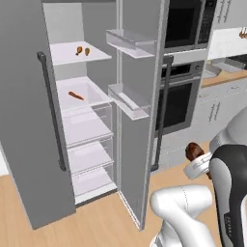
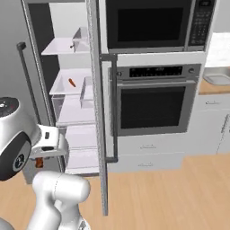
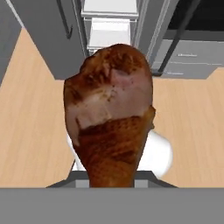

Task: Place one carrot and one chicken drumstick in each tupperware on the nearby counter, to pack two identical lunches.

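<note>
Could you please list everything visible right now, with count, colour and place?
drumstick in the pincer: one, brown, held above the wood floor
drumsticks on the shelf: two, brown, top fridge shelf
carrot: one, orange, fridge shelf below that
fridge: one, grey, door open, left of the ovens
wall oven: one, steel and black, right of the fridge
microwave: one, black, above the oven
counter: one, light wood, far right
pincer: one, shut on the drumstick
</note>
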Robot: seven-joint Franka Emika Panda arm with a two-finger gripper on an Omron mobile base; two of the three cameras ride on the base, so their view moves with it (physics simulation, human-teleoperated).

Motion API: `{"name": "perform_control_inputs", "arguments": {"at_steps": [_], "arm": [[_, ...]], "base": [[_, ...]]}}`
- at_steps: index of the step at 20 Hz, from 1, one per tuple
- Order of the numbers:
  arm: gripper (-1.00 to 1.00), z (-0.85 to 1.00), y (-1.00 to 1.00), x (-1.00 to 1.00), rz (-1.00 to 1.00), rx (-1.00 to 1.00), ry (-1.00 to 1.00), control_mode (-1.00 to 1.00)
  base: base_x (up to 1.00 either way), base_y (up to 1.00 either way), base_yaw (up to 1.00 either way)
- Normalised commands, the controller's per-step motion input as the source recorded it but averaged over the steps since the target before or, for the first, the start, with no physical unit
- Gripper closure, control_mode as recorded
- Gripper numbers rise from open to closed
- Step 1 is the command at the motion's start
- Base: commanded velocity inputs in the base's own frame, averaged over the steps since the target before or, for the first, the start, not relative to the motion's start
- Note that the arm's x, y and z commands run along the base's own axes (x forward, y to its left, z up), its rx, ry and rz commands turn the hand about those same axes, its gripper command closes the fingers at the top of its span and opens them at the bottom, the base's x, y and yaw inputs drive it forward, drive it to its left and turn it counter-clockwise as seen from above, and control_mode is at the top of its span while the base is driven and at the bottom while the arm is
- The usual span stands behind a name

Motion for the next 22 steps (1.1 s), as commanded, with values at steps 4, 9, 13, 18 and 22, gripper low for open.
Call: {"name": "perform_control_inputs", "arguments": {"at_steps": [4,9,13,18,22], "arm": [[1.0,0.0,0.0,0.0,0.0,0.0,0.0,1.0],[1.0,0.0,0.0,0.0,0.0,0.0,0.0,1.0],[1.0,0.0,0.0,0.0,0.0,0.0,0.0,1.0],[1.0,0.0,0.0,0.0,0.0,0.0,0.0,1.0],[1.0,0.0,0.0,0.0,0.0,0.0,0.0,1.0]], "base": [[0.19,-1.0,-0.29],[0.68,-0.95,-0.15],[1.0,-0.69,0.0],[1.0,-0.94,0.0],[1.0,-1.0,0.0]]}}
